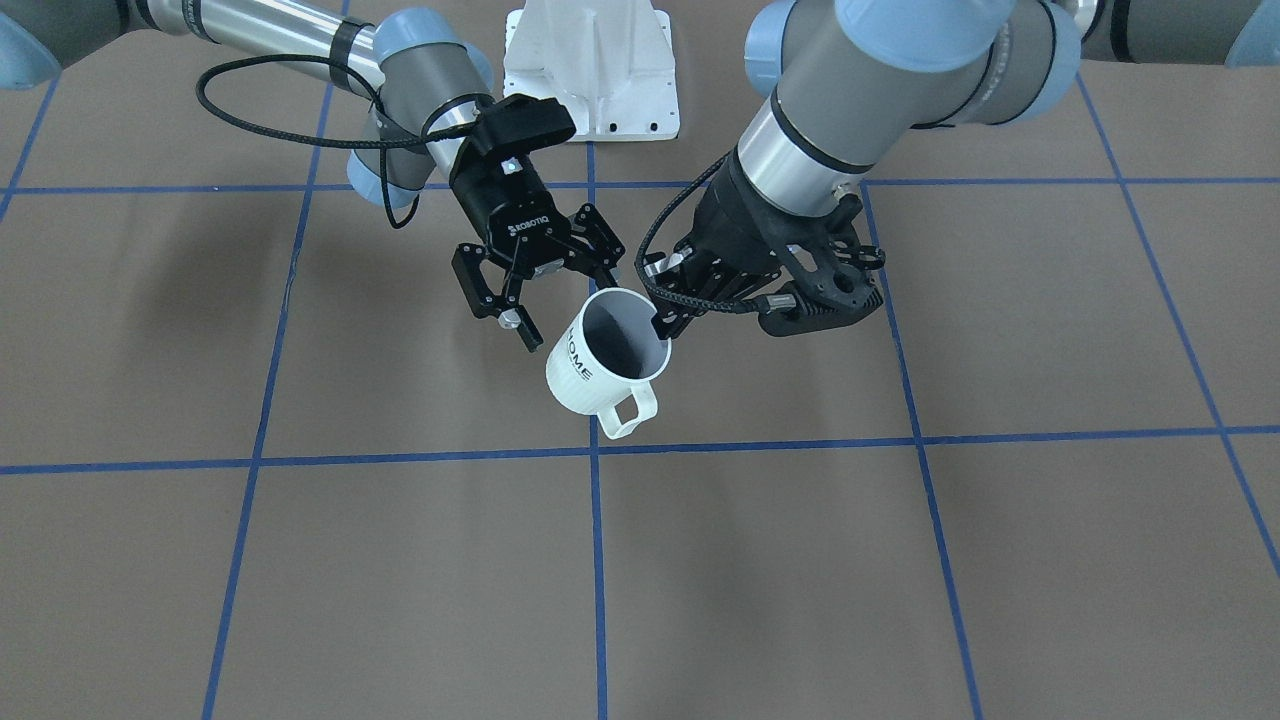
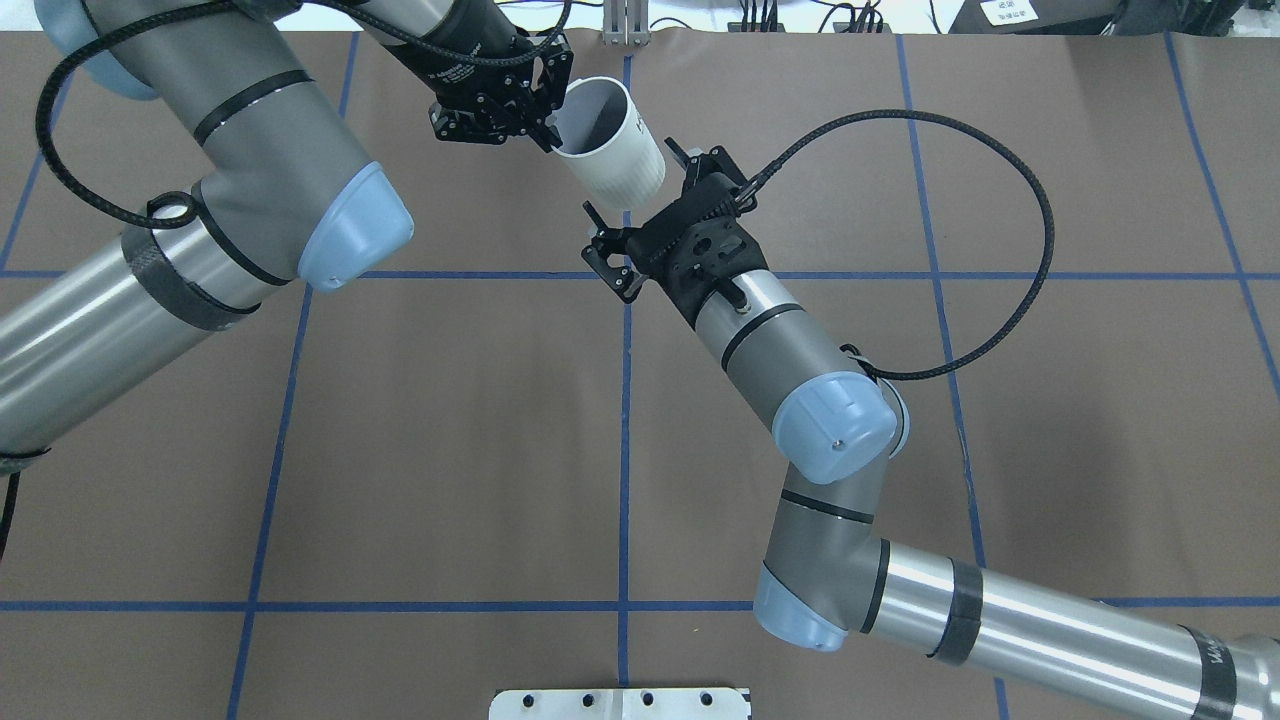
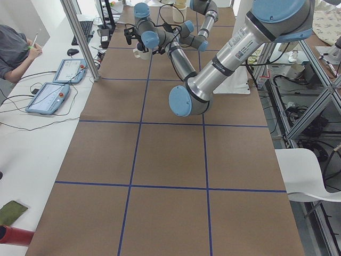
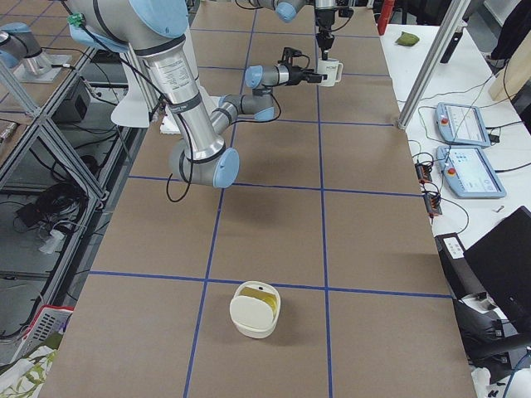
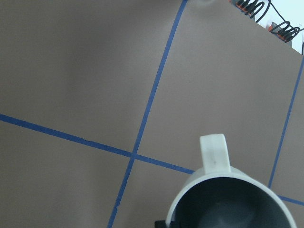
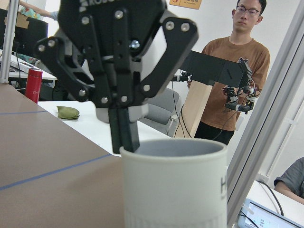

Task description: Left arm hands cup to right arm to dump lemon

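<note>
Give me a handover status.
Left gripper shut on cup rim, cup held tilted. Right gripper open beside it, not gripping. Nothing in the way.

White ribbed cup, black "HOME" lettering, grey inside. Hung tilted above table, mouth up, square loop handle on side away from robot. Left arm slanted down to cup; left gripper pinched rim, one finger inside. Right arm angled toward cup; right gripper spread wide just beside cup wall, contact unclear.
</note>
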